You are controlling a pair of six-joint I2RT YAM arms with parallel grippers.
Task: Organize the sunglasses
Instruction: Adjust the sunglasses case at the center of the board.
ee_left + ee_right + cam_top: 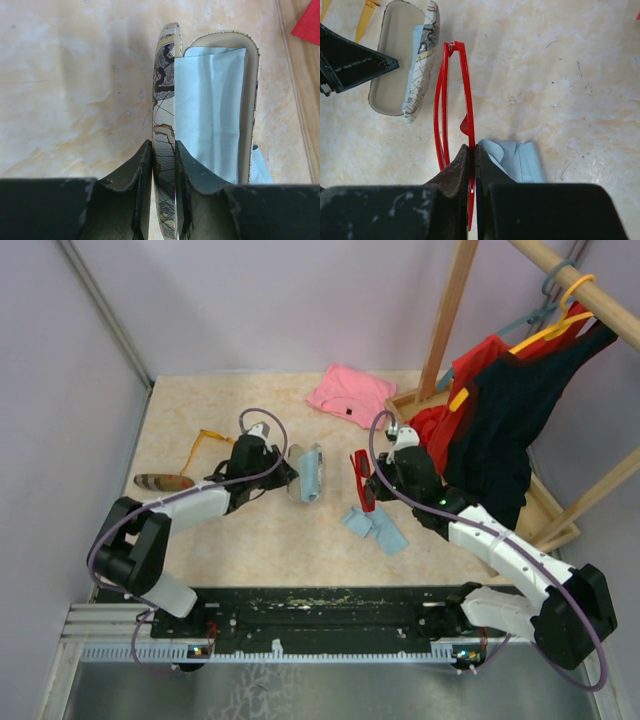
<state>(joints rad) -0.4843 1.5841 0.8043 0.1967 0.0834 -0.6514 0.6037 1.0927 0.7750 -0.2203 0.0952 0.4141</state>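
The red sunglasses (466,85) hang folded above the table, and my right gripper (473,150) is shut on their thin frame (362,480). The orange-amber sunglasses (205,445) lie on the table at the left, past the left arm. The grey-patterned case (305,472) lies open mid-table with a light blue cloth (210,110) inside it. My left gripper (164,150) is shut on the case's patterned flap (165,90), which stands on edge between the two fingers. In the top view the left gripper (275,468) sits just left of the case.
A second light blue cloth (375,528) lies crumpled under the right gripper. A brown case (163,481) lies at the far left. A pink garment (350,395) lies at the back. A wooden clothes rack (455,300) with red and dark garments (500,410) fills the right side.
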